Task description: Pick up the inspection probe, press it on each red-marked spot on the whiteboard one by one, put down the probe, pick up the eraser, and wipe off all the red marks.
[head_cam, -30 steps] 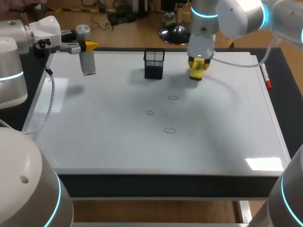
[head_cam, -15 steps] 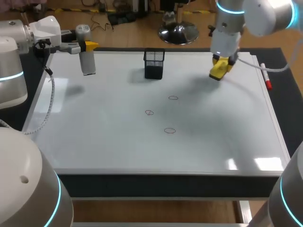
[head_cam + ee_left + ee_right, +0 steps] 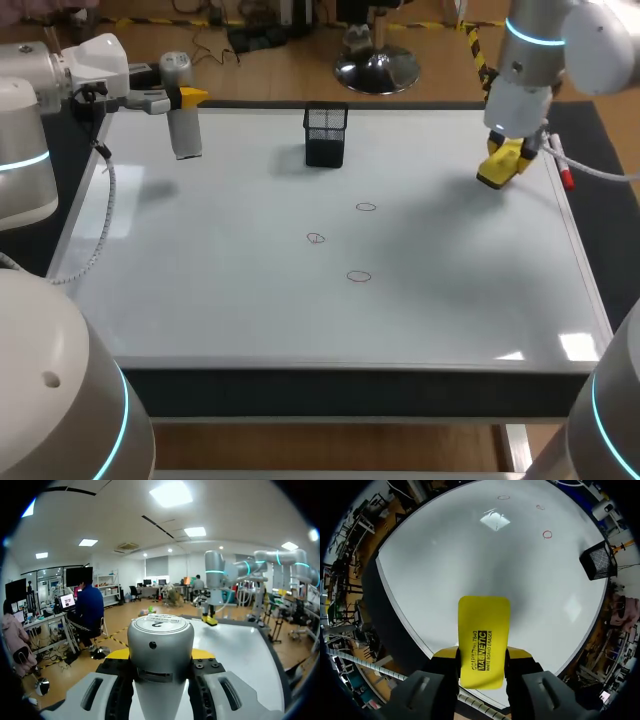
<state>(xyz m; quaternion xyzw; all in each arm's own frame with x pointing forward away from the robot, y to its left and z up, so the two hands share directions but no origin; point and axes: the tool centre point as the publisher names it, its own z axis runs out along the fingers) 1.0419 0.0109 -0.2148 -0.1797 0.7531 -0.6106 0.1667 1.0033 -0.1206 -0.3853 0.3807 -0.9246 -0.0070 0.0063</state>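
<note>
Two hands, each holding a tool

Both hands are occupied. The right hand (image 3: 505,158) is at the upper right of the head view, its yellow-tipped fingers closed narrowly on the yellow eraser (image 3: 496,173), one finger against each long side. From the right wrist view, the right hand (image 3: 484,654) holds the eraser (image 3: 484,625) flat between its fingers, and the block juts out ahead of them over the whiteboard (image 3: 470,555), near the board's edge.

The left hand (image 3: 186,98) is at the upper left of the head view, over the far left corner of the whiteboard (image 3: 240,310). It grips the grey, cylindrical probe (image 3: 181,120), which stands upright with its round cap upward. In the left wrist view the probe (image 3: 160,645) fills the space between the fingers of the left hand (image 3: 160,656), pinched from both sides.

Three red marks (image 3: 359,276) sit near the middle of the board, well apart from both hands: small red rings, one above another in a loose column. From the right wrist view the red marks (image 3: 547,534) lie far ahead of the eraser.

At the upper middle of the head view a black mesh pen holder (image 3: 326,135) stands on the board, between the two hands. A red marker (image 3: 563,168) lies along the board's right edge, just beside the right hand. The board covers most of the dark counter (image 3: 330,392).
</note>
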